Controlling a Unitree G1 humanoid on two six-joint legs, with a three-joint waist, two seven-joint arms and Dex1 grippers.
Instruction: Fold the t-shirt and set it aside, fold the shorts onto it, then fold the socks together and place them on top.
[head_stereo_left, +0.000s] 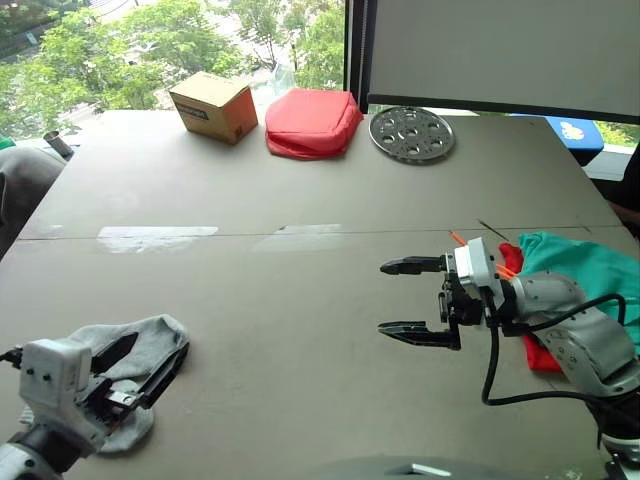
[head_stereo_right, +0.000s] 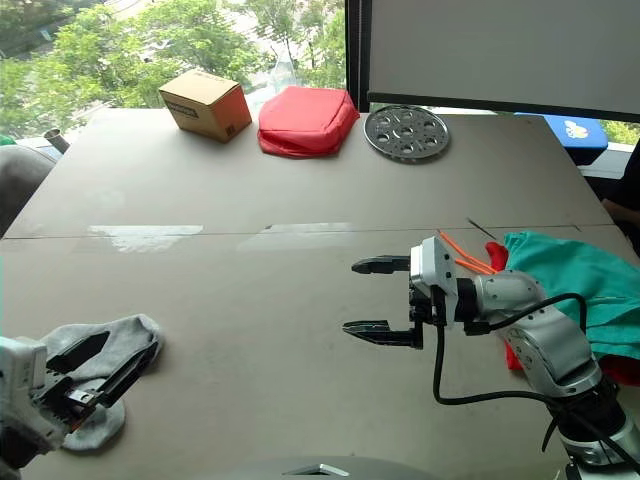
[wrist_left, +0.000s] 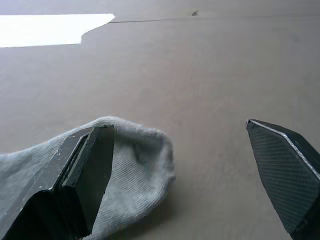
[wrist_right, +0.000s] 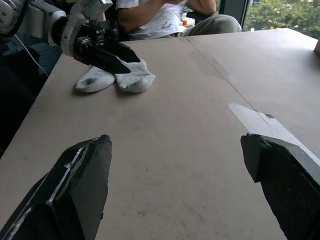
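- Grey knit socks lie in a small heap on the table at its near left corner, well apart from the other garments.
- The left tool hovers right at the socks with its fingers spread; in the left wrist view one black finger lies over the sock fabric and the other stands clear over bare table, and it is hard to tell whether the first one actually presses on the cloth.
- Teal shorts sit at the right edge of the table, with an orange drawstring showing beside the right arm.
- A bit of the red t-shirt peeks out from under the shorts; most of it is hidden by them and by the arm.
- The right tool hangs over bare table just left of the shorts, fingers wide apart and holding nothing, pointing toward the socks.
- Along the far edge stand a cardboard box, a red pouch next to it, and a round metal disc with holes.
- In the right wrist view a seated person is beyond the table, behind the socks.
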